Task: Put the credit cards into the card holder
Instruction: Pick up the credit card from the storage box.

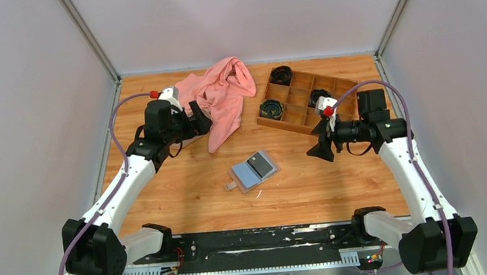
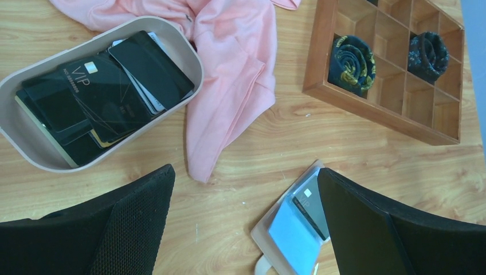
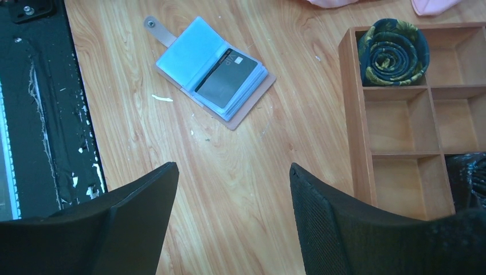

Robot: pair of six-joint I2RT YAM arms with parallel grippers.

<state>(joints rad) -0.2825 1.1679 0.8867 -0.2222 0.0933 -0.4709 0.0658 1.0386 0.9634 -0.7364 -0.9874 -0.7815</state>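
Card holder (image 3: 189, 52) lying open, well ahead of right gripper (image 3: 232, 175), jaws apart, empty.

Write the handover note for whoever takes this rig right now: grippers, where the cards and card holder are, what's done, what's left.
Left gripper: open, empty, above the table between tray and holder.
Right gripper: open, empty, beside the wooden box.
Card holder: lying open mid-table, with one dark card on one page. I cannot tell whether it is fully sleeved.
Credit cards: piled in the oval tray, next to the pink cloth.
Done: one card at the holder.
Left: the cards in the tray.
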